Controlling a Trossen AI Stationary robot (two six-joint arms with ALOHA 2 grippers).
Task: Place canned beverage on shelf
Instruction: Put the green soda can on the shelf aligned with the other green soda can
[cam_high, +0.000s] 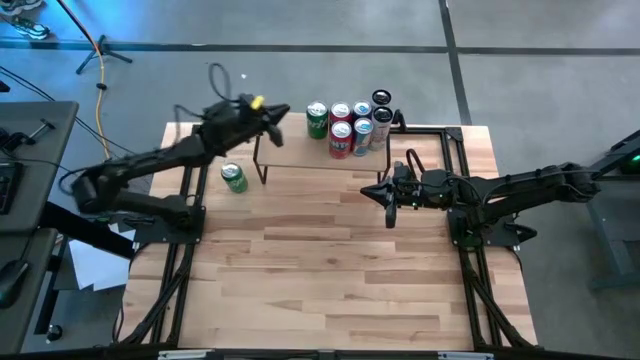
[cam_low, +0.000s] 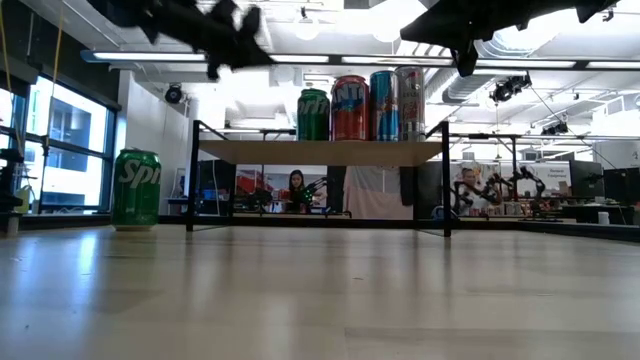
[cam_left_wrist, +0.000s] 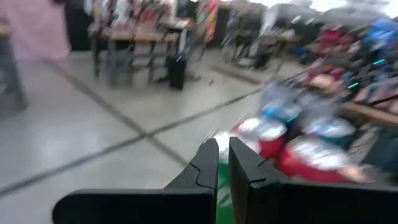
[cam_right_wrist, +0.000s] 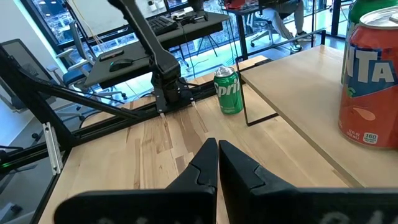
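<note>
Large light-wood plank tabletop (cam_high: 330, 270) in a black metal frame; both arms over its far half.

Shelf (cam_high: 300, 152): small raised light-wood board on thin black legs, standing at the far edge of the tabletop, centre. In the low view its board (cam_low: 320, 151) carries a row of cans along the top.

Left arm, dark, jointed: reaches from the left side toward the shelf's left end. Left gripper (cam_high: 278, 120) hangs above that end, fingers (cam_left_wrist: 208, 163) pressed together, nothing between them. Its wrist view is blurred; red and silver can tops show just past the fingertips.

Right arm: reaches in from the right side, well above the table in front of the shelf's right end. Right gripper (cam_high: 390, 212) narrow, fingers (cam_right_wrist: 205, 163) closed on each other, empty.

Cans on shelf, clustered at its right end: one green can (cam_high: 317, 120), red cans (cam_high: 341, 138), blue and silver ones to their right; exact count cannot be told.

Green Sprite beverage can (cam_high: 234, 178): upright on the tabletop, just left of the shelf's front-left leg, apart from both grippers; also seen in the low view (cam_low: 136, 188) and right wrist view (cam_right_wrist: 228, 91).
</note>
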